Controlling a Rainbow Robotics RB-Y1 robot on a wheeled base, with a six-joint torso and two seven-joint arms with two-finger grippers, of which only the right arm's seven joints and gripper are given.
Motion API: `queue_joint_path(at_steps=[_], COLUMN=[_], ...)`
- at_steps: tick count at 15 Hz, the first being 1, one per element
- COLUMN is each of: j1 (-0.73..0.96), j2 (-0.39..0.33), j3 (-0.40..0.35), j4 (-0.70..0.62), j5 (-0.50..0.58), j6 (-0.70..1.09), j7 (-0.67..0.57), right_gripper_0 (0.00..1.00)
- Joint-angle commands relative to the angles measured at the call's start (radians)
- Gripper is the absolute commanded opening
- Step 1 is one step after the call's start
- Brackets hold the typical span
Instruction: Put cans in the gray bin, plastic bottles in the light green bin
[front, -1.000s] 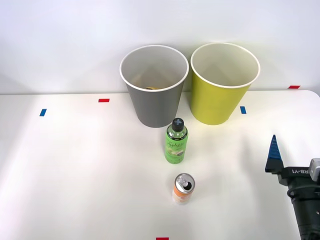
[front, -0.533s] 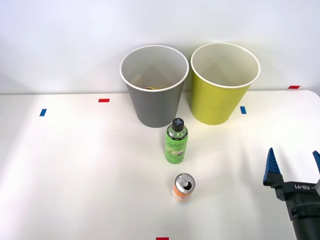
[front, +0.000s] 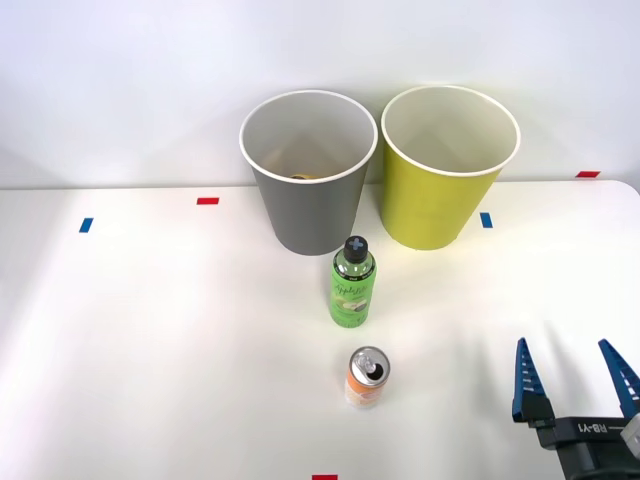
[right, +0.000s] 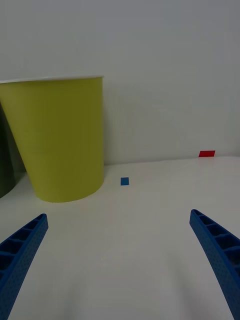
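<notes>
— Blue, ribbed fingers are standing wide apart on the right gripper (front: 576, 378) in the front view, holding nothing, low at the table's near right corner. Where are the targets lying from it?

— Off to its left. The short orange-white drink can with the silver pull-tab top (front: 367, 377) is standing upright at about the gripper's own depth, well apart from it; the small translucent green bottle with the black screw cap (front: 352, 282) is standing upright farther back, just before the bins.

— And the bins?

— The round tapered gray bin (front: 308, 170) is showing something yellow low inside — I can't tell what. The round yellow-green bin (front: 449, 165) beside it is looking empty.

— The wrist view?

— It's facing the yellow-green bin (right: 59, 137), a sliver of the gray one (right: 6, 165) at the edge, the open fingers (right: 20, 250) framing bare white table (right: 125, 260).
</notes>
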Motion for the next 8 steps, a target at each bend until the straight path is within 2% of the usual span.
queue_joint_path(at_steps=[1,8], j1=[0.038,0.185], j2=[-0.055,-0.097], j3=[0.033,0.026], j4=[0.000,0.000], j5=[0.011,-0.020], j6=[-0.043,-0.135], j7=[0.015,0.150], right_gripper_0=[0.98,0.98])
